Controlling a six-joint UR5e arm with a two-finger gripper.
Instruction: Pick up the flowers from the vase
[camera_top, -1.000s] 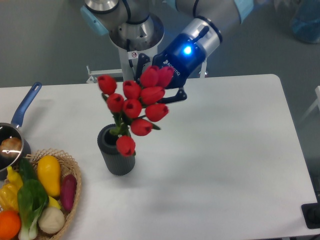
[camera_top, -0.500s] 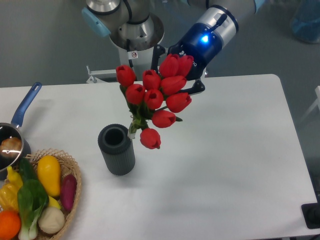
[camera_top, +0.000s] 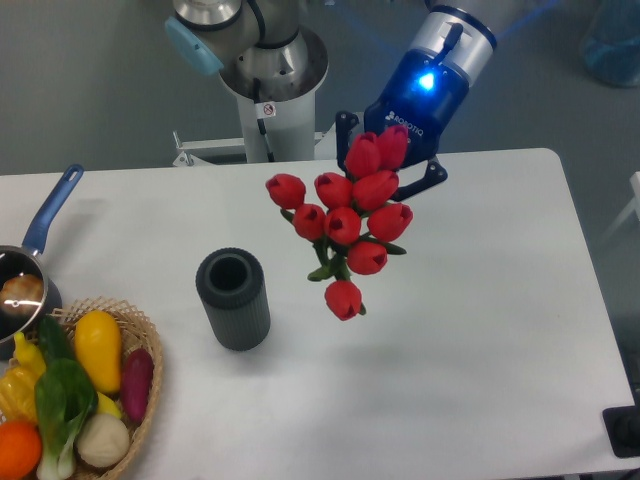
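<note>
A bunch of red tulip flowers (camera_top: 346, 218) with short green stems hangs in the air above the table, right of the vase and clear of it. My gripper (camera_top: 388, 165) is shut on the flowers near the top of the bunch, its black fingers partly hidden behind the buds. The vase (camera_top: 233, 298), a dark grey ribbed cylinder with an open round mouth, stands upright on the white table (camera_top: 470, 330) with nothing in it.
A wicker basket (camera_top: 137, 330) of colourful vegetables sits at the front left corner. Behind it at the left edge is a blue-handled steel saucepan (camera_top: 25, 275). The robot base (camera_top: 270, 90) stands behind the table's far edge.
The gripper has carried the flowers to the right. The stems have come out of the vase, and the bunch now hangs well clear of it. The vase has not moved.
</note>
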